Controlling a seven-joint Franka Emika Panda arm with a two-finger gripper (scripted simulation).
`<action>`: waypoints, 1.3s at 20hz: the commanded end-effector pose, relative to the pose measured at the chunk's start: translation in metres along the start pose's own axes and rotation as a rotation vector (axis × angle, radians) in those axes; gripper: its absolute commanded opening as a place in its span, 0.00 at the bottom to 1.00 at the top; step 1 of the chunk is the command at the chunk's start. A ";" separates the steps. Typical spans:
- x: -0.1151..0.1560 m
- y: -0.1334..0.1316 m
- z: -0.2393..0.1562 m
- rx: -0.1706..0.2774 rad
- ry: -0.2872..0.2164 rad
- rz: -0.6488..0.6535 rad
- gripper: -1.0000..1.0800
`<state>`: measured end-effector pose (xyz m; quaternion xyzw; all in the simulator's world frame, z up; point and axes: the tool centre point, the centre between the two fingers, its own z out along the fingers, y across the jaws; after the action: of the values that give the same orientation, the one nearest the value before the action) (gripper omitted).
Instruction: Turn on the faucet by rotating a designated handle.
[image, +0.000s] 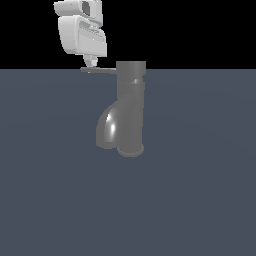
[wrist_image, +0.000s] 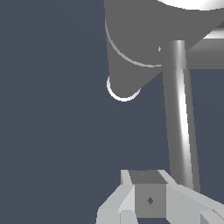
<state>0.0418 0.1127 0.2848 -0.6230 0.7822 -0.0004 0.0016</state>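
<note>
The faucet is a dark grey glossy tap standing upright on the floor, its thick curved spout bending down toward the exterior view's left. The handle, a thin straight rod, sticks out level from the cap toward the exterior view's left. My gripper hangs just above the rod's outer end, with the tips down at the rod. Its fingers look pressed together, with nothing between them. In the wrist view the handle runs alongside the gripper, not between the fingers, and the faucet body lies beyond.
A flat blue-grey floor spreads all around the faucet's round base. The white hand of the arm rises above the handle against a black background.
</note>
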 end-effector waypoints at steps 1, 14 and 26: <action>0.001 0.008 0.000 -0.003 0.002 0.001 0.00; 0.004 0.043 0.000 -0.003 0.002 0.001 0.00; 0.006 0.074 0.000 -0.003 0.002 0.001 0.00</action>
<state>-0.0272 0.1197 0.2848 -0.6202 0.7844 -0.0008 0.0013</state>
